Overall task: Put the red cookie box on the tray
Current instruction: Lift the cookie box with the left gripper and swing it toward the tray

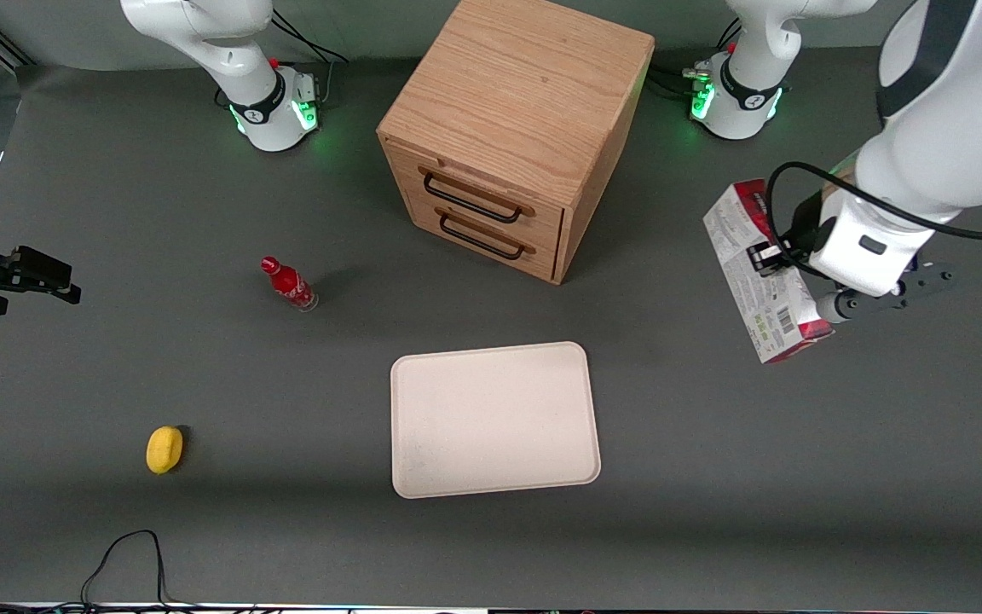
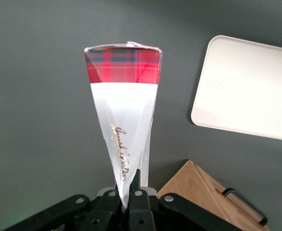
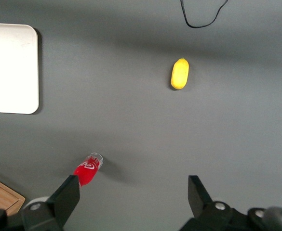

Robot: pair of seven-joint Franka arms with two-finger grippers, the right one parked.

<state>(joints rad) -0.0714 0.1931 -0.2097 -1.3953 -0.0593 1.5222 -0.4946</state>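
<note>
- Front view: the gripper (image 1: pixel 785 260) grasps the red cookie box (image 1: pixel 759 281), barcode visible, raised toward the working arm's end, well apart from the tray (image 1: pixel 495 418).
- Left wrist view: fingers (image 2: pixel 136 192) clamp the box; gold script unreadable, tartan end.

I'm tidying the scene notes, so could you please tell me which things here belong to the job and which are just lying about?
In the job:
- red cookie box, held above the table
- gripper, shut on it
- tray, bare

Lying about:
- wooden cabinet
- red bottle
- yellow lemon
</note>
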